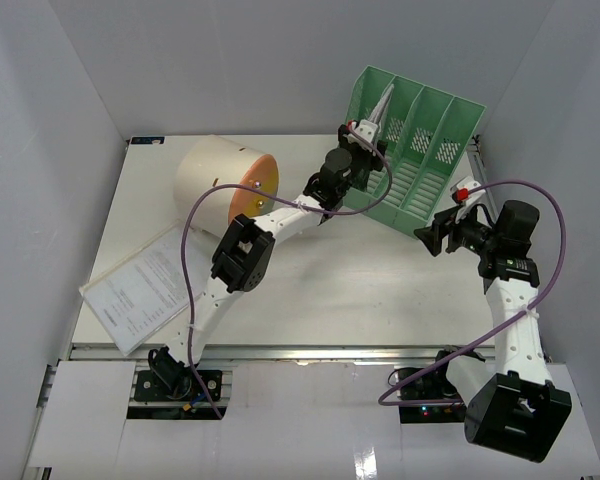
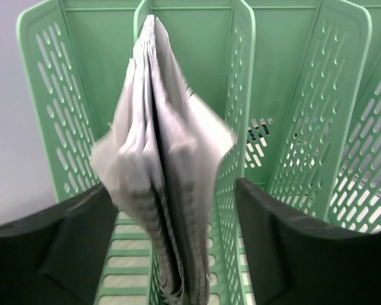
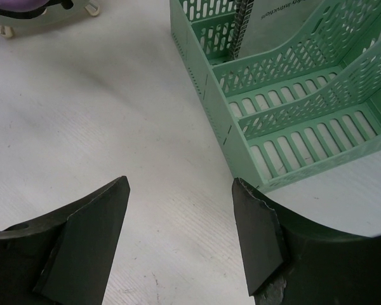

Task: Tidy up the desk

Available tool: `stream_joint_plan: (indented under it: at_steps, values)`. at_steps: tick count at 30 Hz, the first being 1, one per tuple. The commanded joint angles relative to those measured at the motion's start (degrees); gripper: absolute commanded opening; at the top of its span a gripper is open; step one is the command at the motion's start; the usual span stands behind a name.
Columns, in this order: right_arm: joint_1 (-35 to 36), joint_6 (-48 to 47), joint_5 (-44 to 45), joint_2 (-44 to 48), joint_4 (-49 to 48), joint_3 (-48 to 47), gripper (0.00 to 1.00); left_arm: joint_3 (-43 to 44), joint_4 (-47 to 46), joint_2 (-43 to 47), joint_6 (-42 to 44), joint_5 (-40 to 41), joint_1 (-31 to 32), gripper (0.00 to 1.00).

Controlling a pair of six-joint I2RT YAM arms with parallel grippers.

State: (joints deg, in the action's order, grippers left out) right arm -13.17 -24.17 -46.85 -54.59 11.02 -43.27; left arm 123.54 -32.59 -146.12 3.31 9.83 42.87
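While I hold both arms at this pose, the desk lies flat beneath them, filling the floor of the enclosure between the white walls. Its long axis appears to run left to right in the top view, parallel with the metal rail along its near edge, where the arm bases are bolted. I see a plain white rectangular tabletop, matte; the right wrist view shows faint scuffs and fine lines across it.

Objects on the desk:
- A mint-green file rack stands at the far right, turned at an angle to the desk's edges.
- A cream cylindrical drawer box lies on its side at the far left.
- A printed sheet lies askew at the left edge, overhanging it.

Left gripper: at the rack's left end compartment, as the top view shows it. The jaws stand wide apart, with an upright bundle of papers between them; the pages fan out and look blurred, and lower down a gap shows on each side, so I read no grip.

Right gripper: above bare desk just beside the rack's near corner, jaws spread, nothing between them.
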Motion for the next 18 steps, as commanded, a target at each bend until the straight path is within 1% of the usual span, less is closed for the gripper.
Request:
stream_joint_plan:
  at_steps: [1,4,6,7,9,11,12,13,14,15,16,17,18]
  values:
    - [-0.37,0.88,-1.32,-0.08,-2.76,0.82,0.73,-2.67,-0.29,7.43,-0.93,-1.03,0.19,0.86]
    - [-0.37,0.66,-2.97,-0.08,-2.83,1.10,0.73,-7.28,-0.41,14.40,-0.75,-0.10,0.28,0.87]
    - [-0.37,-0.19,-5.68,-0.27,-2.12,1.17,0.73,-12.42,0.96,19.24,-2.10,0.45,0.28,0.86]
    - [-0.37,-0.50,-6.67,-0.49,-1.90,1.17,0.73,-14.78,2.40,24.61,-2.56,0.37,0.28,0.87]
    - [-0.36,-2.09,-9.94,-1.10,-0.61,0.73,0.73,-26.40,4.51,33.01,-5.32,-0.52,0.28,0.87]
    - [-0.27,-2.93,-11.34,-1.78,0.75,0.62,0.73,-37.61,7.05,43.53,-8.29,-1.39,0.28,0.87]
    - [-0.20,-3.36,-12.40,-2.21,1.60,0.41,0.73,-40.70,9.22,49.33,-10.82,-0.63,0.28,0.88]
    - [-0.13,-4.15,-14.07,-2.40,1.99,0.32,0.75,-46.89,10.67,52.91,-12.19,-0.19,0.28,0.88]
    - [0.08,-4.39,-14.58,-2.64,2.52,0.23,0.75,-48.81,12.43,56.26,-13.59,-0.01,0.22,0.89]
    - [0.60,-5.23,-15.90,-2.98,3.49,0.03,0.77,-54.17,14.70,60.78,-15.30,0.77,0.02,0.89]
    - [1.54,-6.22,-17.31,-3.33,4.63,-0.22,0.78,-60.14,17.01,65.81,-16.92,1.67,-0.19,0.90]
    - [3.20,-6.81,-17.71,-3.65,5.85,-0.48,0.79,-62.69,19.07,71.01,-18.15,2.26,-0.32,0.90]
    - [5.92,-8.52,-16.25,-3.71,6.98,-0.70,0.80,-67.18,21.86,75.48,-18.55,2.92,-0.58,0.90]
